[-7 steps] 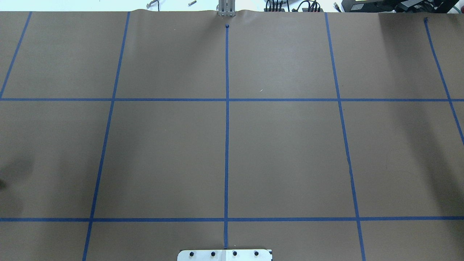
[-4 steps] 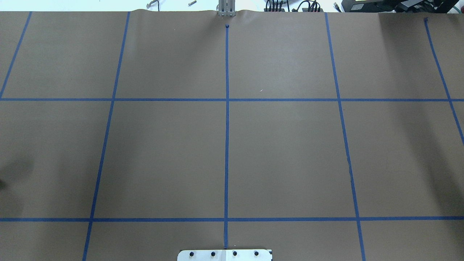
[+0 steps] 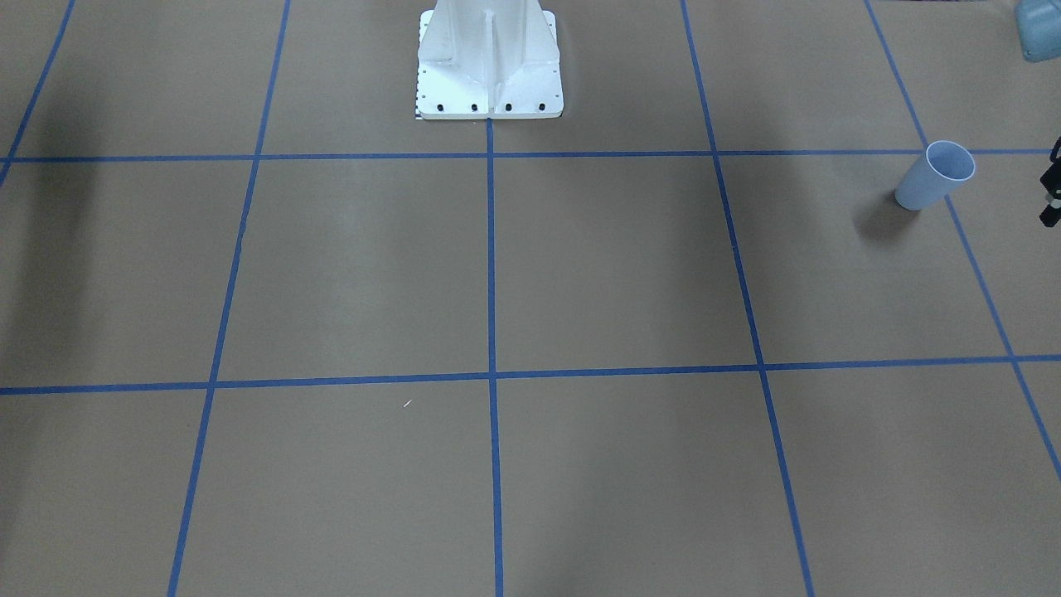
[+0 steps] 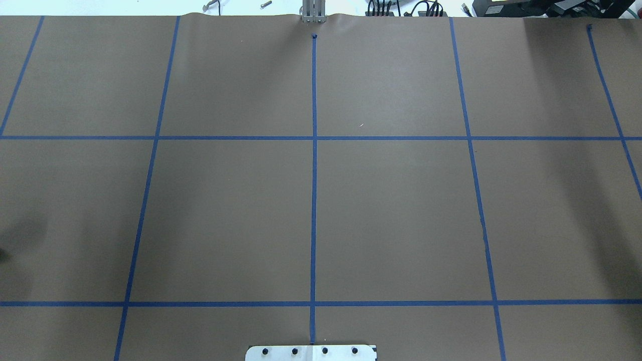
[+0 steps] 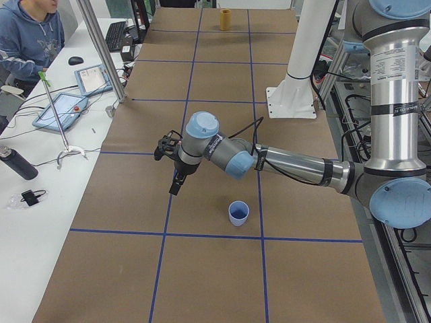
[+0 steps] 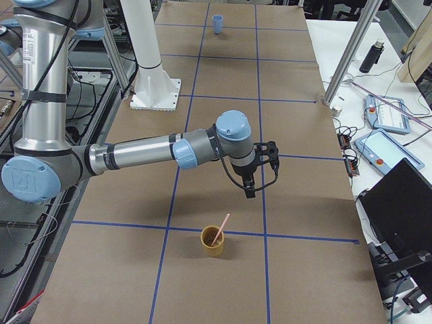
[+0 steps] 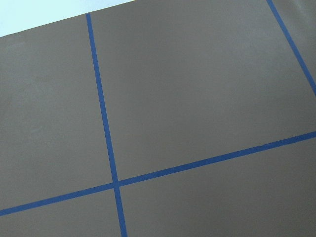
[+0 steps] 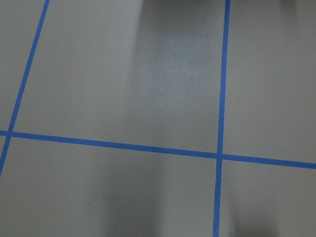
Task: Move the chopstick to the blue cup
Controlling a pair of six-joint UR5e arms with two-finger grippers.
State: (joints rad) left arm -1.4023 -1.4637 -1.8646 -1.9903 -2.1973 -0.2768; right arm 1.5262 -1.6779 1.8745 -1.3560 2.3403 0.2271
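Front view: blue cup upright on the tabletop; left view: left fingers hover near it; right view: chopstick leans in a yellow cup near the right fingers, the nearer pair; I cannot tell either pair's state.

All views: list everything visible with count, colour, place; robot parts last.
table: one, brown, blue tape grid.
yellow cup: one, mustard, upright at the table's end on the robot's right.
chopstick: one, pink, leaning in the yellow cup.
blue cup: one, light blue, upright at the table's end on the robot's left.
bottle: one, black, on the side desk.
person: one, blue hoodie, at the side desk.
robot base: one, white, mid-table edge.
left gripper: one, black, hanging near the blue cup.
right gripper: one, black, hanging near the yellow cup.
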